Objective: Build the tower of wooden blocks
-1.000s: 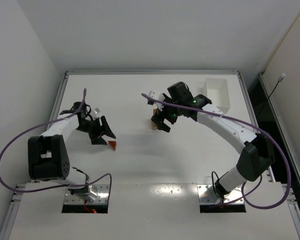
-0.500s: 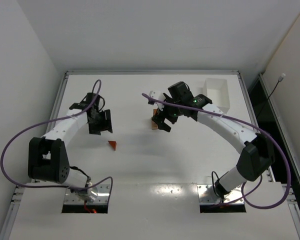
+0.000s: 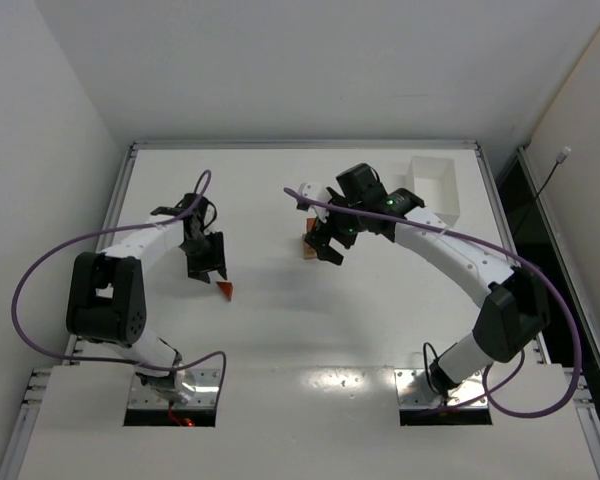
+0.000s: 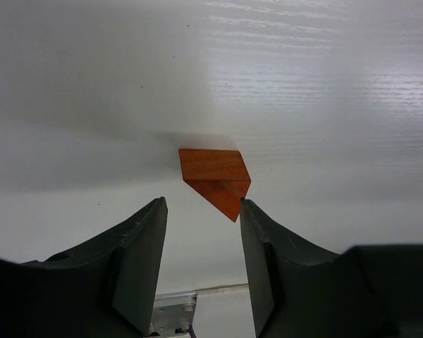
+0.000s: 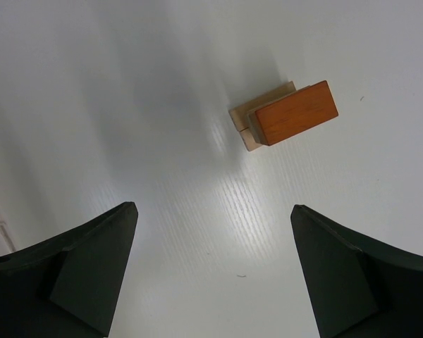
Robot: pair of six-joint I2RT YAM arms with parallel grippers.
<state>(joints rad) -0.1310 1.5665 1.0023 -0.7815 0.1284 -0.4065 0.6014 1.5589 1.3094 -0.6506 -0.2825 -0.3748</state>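
On the counter [image 3: 280, 340]: wedge [image 4: 215, 176] left, block stack [image 5: 294, 113] centre.
We see left fingers [image 4: 142, 243] half open just beside the wedge, right fingers [image 5: 92, 260] wide open above the block stack; neither holds anything.

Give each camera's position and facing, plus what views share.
Top external: above, behind the bases, looking down on the table; both arms show.
Left wrist: on the left gripper, facing the red wedge; open fingers show.
Right wrist: on the right gripper, facing the block stack; open fingers show.
Shared: the top view also shows wedge and stack.
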